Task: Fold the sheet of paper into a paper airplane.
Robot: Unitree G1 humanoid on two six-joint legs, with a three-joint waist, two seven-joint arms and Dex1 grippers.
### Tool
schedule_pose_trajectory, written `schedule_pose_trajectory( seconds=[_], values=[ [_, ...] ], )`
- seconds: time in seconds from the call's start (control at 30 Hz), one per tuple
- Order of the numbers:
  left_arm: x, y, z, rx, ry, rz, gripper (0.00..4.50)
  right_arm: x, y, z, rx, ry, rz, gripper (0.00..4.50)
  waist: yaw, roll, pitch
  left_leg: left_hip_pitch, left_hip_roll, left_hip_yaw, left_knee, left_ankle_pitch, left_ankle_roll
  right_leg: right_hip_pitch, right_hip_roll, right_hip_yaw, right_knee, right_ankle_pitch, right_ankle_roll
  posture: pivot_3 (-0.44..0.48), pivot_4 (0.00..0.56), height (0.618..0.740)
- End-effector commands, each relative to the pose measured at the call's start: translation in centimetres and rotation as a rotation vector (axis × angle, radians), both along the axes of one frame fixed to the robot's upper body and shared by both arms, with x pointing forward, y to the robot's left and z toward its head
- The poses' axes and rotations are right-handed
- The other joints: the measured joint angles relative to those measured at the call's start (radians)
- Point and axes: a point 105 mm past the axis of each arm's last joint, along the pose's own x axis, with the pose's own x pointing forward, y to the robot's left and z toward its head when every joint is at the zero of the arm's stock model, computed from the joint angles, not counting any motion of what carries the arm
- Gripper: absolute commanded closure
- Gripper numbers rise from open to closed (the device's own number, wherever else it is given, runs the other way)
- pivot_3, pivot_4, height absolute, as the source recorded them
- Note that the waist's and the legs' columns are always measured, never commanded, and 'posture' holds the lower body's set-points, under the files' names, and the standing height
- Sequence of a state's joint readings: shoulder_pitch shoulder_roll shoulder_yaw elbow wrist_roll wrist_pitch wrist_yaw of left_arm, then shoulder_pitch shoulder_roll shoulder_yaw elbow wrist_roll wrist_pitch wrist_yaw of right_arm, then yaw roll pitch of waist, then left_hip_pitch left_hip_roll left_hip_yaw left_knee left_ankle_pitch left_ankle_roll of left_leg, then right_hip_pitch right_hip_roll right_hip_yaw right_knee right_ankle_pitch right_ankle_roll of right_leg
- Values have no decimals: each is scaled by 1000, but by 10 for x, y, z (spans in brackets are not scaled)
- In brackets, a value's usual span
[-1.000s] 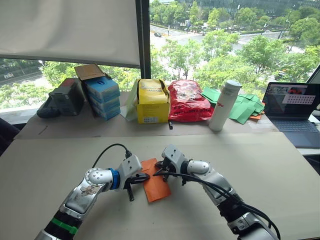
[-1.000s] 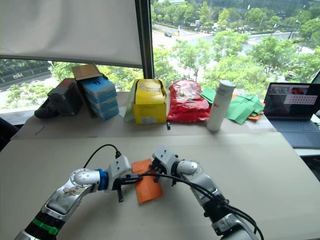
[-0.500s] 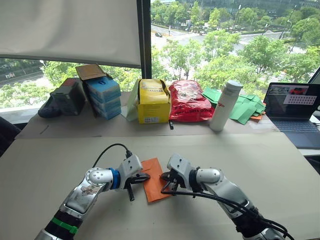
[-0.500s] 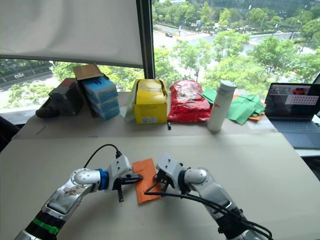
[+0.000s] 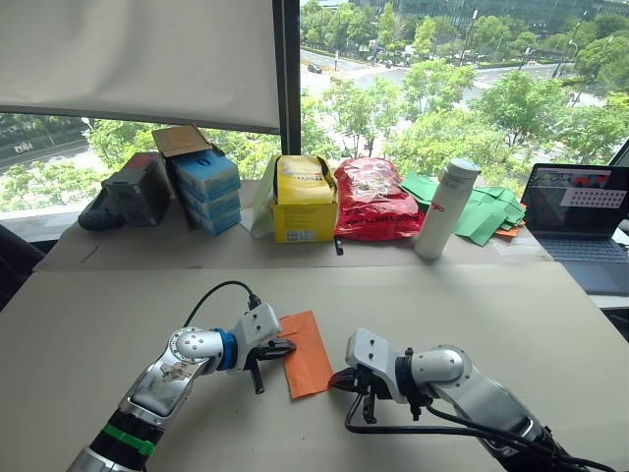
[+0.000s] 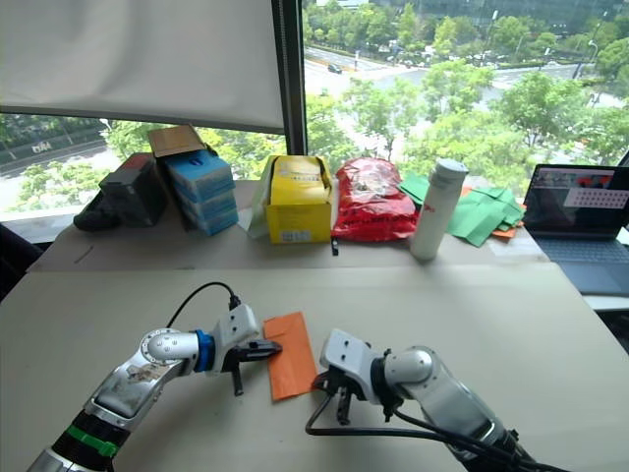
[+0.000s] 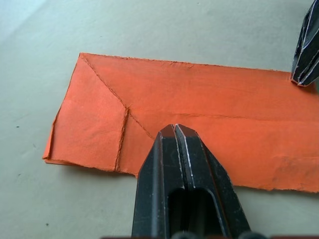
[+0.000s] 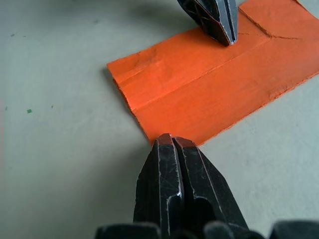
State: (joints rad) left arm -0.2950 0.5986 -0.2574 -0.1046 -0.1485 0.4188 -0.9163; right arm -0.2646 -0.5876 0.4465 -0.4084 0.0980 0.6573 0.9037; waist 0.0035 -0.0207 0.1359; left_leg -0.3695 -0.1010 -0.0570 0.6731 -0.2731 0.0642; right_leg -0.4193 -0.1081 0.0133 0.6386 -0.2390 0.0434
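Up front in the left eye view, I see the sheet of paper (image 5: 306, 339), folded into a narrow orange strip, lying flat on the table (image 5: 511, 315) between my two arms. My left gripper (image 5: 282, 347) touches its left edge, and my right gripper (image 5: 339, 379) sits at its near right corner. Through the left wrist view, that gripper's fingers (image 7: 175, 149) are pressed together, tips resting on the creased paper. Through the right wrist view, those fingers (image 8: 172, 154) are likewise together, right at the paper's edge, clamping nothing.
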Motion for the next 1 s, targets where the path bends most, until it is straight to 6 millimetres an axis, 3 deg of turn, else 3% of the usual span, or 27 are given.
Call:
schedule_pose_trajectory(
  seconds=[0.03,0.2,0.33,0.43,0.53,0.67,1.0],
  values=[
    [-1,8,-14,49,43,23,4500,-19,-3,-19,-48,115,39,4481,1,0,0,0,0,0,0,0,0,0,0,0,0,0,0,0,150,740],
    [-1,7,-12,38,35,19,4500,-12,-1,-9,-1,74,16,4481,3,0,0,0,0,0,0,0,0,0,0,0,-1,0,0,0,150,740],
    [1,10,10,-49,9,42,4500,1,1,29,191,-14,-37,4481,2,-1,2,-1,1,0,0,0,0,-1,0,0,-1,0,0,0,150,740],
    [-10,25,37,-136,22,53,4500,7,-15,56,311,-54,-118,4481,-1,-1,4,-12,1,0,2,0,-1,-6,1,0,2,0,0,0,150,740],
    [-20,33,37,-132,52,52,4500,10,-24,57,311,-61,-162,4481,2,-1,4,-15,1,0,2,4,-6,-10,1,0,2,1,-1,0,150,740],
    [-30,37,22,-90,93,50,4500,16,-37,48,283,-71,-220,4481,6,1,5,-15,1,0,2,0,-1,-8,1,0,0,1,-1,0,150,740],
    [-12,3,18,-148,55,13,4500,17,-39,52,294,-83,-240,4481,8,1,7,-15,1,0,3,0,-1,-7,0,0,0,1,-1,0,150,740]
  ],
)
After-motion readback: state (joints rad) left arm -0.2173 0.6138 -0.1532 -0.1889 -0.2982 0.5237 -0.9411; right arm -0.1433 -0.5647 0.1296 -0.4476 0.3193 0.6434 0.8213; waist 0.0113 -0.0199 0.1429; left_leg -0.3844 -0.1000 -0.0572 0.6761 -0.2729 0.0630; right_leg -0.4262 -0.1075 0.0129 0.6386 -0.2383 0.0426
